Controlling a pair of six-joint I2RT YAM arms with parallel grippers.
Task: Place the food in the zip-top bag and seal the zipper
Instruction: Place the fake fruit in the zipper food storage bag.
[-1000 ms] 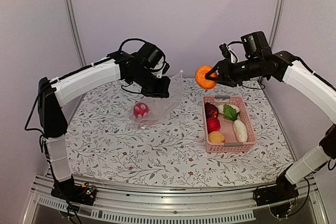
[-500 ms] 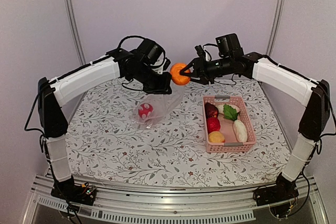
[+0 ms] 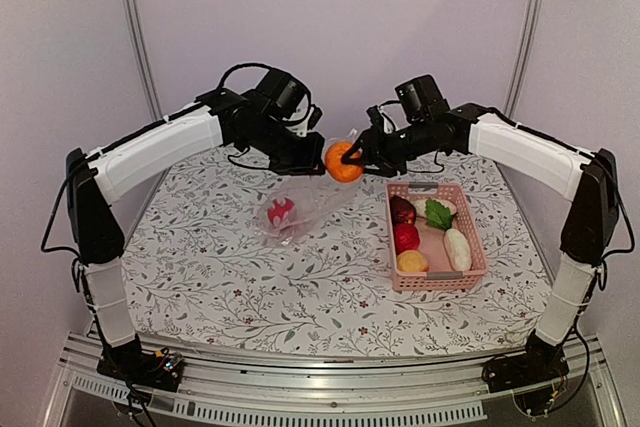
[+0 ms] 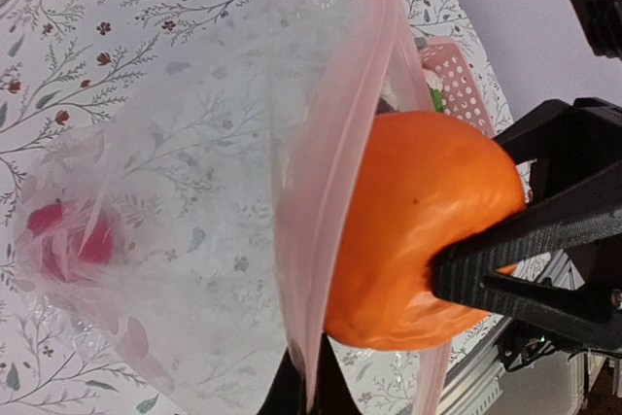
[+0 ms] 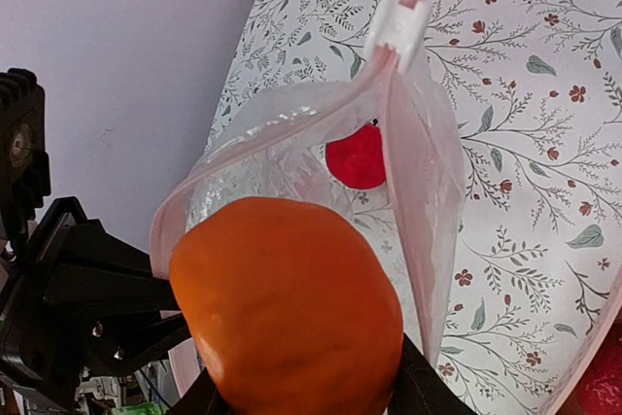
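Your right gripper (image 3: 351,160) is clamped on the orange round fruit (image 3: 343,161), one finger on each side of it. It holds the fruit in the air at the mouth of the zip-top bag (image 3: 300,207). In the left wrist view the fruit presses against the zipper (image 4: 330,191). You cannot tell whether it is past the lips yet.

Your left gripper (image 3: 312,162) is pinched closed on the bag's mouth edge and holds that end up. From there the bag hangs down and toward the near left, and its bottom rests on the flowered table (image 3: 200,247). The mouth points up toward the two grippers.

In the right wrist view the mouth gapes as a wide loop. Its long axis runs from the left gripper's pinch out to the white slider (image 5: 398,17) at the far end. A red piece (image 3: 279,211) lies inside the bag near the bottom.

To the right, apart from the bag, the pink basket (image 3: 470,272) holds a dark red fruit (image 3: 402,210), a red one (image 3: 406,238), a yellow-tan one (image 3: 411,261), a white oblong one (image 3: 457,248) and a green leaf (image 3: 438,213).
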